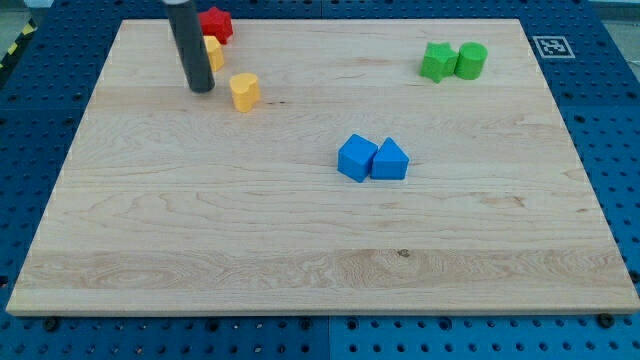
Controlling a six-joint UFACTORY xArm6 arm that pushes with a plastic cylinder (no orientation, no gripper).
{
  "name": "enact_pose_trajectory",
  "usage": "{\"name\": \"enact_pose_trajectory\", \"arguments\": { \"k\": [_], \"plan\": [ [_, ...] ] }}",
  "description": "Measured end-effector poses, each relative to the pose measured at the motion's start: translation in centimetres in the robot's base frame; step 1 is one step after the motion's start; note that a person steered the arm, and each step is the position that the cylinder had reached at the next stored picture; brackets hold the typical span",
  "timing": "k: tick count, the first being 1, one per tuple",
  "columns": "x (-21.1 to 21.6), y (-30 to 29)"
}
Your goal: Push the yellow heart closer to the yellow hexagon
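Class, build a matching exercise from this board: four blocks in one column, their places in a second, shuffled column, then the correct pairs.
Blocks:
1. yellow heart
2. red block
3. green cylinder
4. blue cube

Places:
A. near the board's middle
B. top edge, behind the rod
C. toward the view's top right
D. just right of my tip

Pairs: 1-D, 2-B, 3-C, 4-A

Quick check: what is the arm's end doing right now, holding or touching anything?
My tip: a bare rod with no claw, holding nothing; it sits just left of the yellow heart block, with a gap, below-left of the partly hidden yellow hexagon block.
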State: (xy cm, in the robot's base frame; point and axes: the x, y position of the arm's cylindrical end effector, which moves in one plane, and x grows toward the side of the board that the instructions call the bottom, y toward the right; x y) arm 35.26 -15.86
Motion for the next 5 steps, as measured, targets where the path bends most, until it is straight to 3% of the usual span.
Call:
{"name": "enact_pose_trajectory", "arguments": {
  "k": [1,2,5],
  "plan": [
    [3.9,5.6],
    [3.4,12.5],
    [1.0,5.5]
  ]
}}
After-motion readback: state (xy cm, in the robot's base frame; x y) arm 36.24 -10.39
